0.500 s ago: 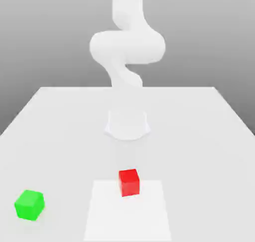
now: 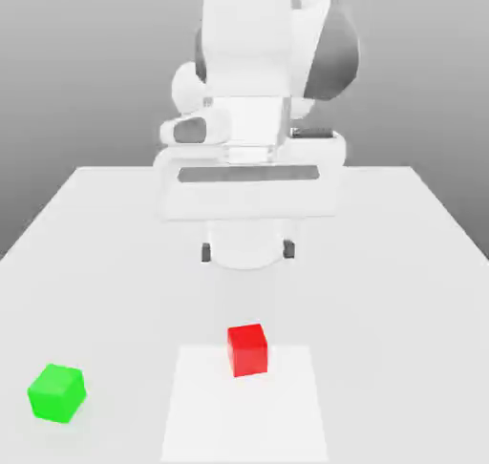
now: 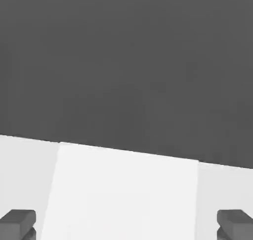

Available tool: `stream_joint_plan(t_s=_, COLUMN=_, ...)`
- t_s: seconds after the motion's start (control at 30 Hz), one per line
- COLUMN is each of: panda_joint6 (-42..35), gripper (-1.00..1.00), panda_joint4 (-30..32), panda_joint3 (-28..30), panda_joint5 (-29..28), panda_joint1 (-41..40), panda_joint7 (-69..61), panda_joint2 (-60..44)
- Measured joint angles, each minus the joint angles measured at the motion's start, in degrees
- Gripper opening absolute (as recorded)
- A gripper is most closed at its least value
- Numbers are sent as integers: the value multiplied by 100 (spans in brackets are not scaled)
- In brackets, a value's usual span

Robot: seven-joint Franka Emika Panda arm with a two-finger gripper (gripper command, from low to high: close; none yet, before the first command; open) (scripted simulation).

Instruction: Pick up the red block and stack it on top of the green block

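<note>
— Exterior view: how do the fingers [image 2: 206, 253] look?
— Dark, blocky, wide apart. Below them, the smooth red cube [image 2: 248, 350] sits at the edge of a flat white rectangle [image 2: 245, 419].
— And the green cube [image 2: 57, 393]?
— Plain-faced, lower than the fingers, toward the exterior view's left.
— Hand view?
— Matte grey fingers, apart; smooth white surface between.

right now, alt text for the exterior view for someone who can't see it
A white robot arm's open end effector hangs, nothing between its fingers, above a pale table. The small red block sits at the near-middle on a brighter white patch; the green block sits to the exterior view's left, not yet stacked.
</note>
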State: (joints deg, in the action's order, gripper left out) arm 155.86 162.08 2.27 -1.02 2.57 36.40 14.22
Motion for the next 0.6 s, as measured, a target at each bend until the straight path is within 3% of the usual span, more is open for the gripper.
stream_joint_plan(t_s=0.1, panda_joint6=733, gripper=0, panda_joint4=395, panda_joint3=31, panda_joint5=54, panda_joint1=52, panda_joint7=-208, panda_joint2=-979)
stream_joint_plan(t_s=0.3, panda_joint6=1904, gripper=0, panda_joint4=320, panda_joint3=-128, panda_joint5=275, panda_joint1=-45, panda_joint7=-406, panda_joint2=-2381)
stream_joint_plan(t_s=0.33, panda_joint6=1995, gripper=-100, panda_joint4=306, panda_joint3=-150, panda_joint5=285, panda_joint1=-64, panda_joint7=-414, panda_joint2=-2487)
stream_joint_plan(t_s=0.6, panda_joint6=1850, gripper=-100, panda_joint4=330, panda_joint3=-146, panda_joint5=247, panda_joint1=-69, panda_joint7=-384, panda_joint2=-2321)
